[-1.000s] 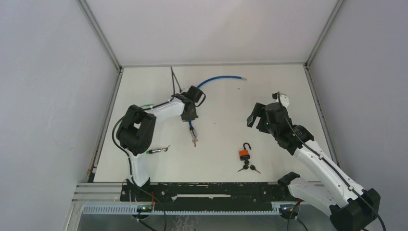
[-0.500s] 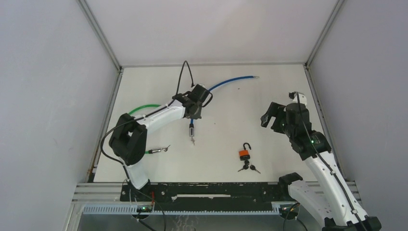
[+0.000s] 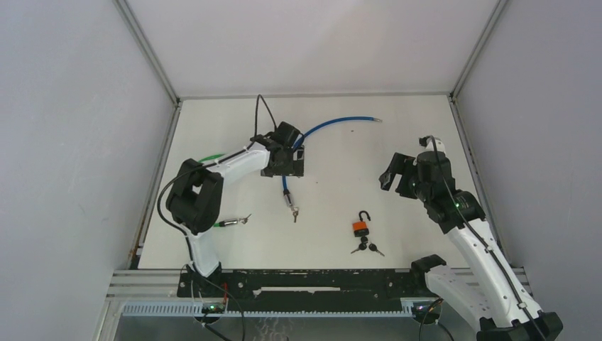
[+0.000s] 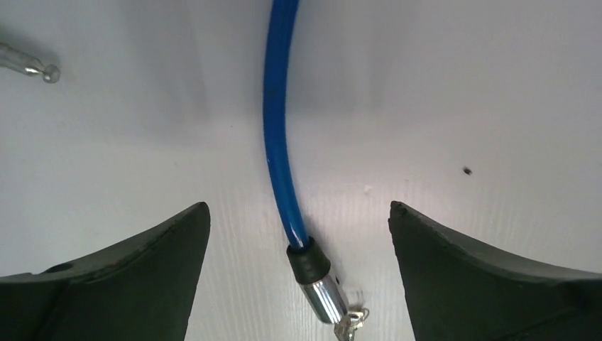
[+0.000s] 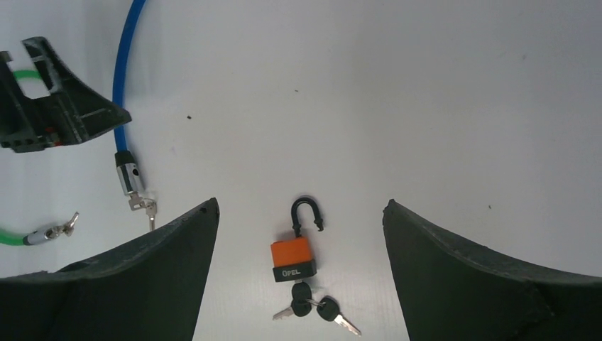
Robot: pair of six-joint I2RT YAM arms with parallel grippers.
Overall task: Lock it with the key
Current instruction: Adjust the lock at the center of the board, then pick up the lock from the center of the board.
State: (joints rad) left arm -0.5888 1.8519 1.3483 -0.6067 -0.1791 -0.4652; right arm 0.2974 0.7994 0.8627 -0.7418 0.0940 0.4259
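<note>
My right gripper [image 5: 299,204] is released, its 2 fingers wide apart and holding nothing. In the wrist view the orange padlock [image 5: 292,257] lies on the table [image 3: 341,163] between these fingers, not touching them, its shackle open, with the keys [image 5: 312,310] at its bottom end. My left gripper [image 4: 298,209] is released too. The blue cable [image 4: 273,114] lies between its fingers, apart from both.

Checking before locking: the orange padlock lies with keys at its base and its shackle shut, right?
No. The padlock lies with keys at its base, but its shackle is open, as the right wrist view shows.
</note>
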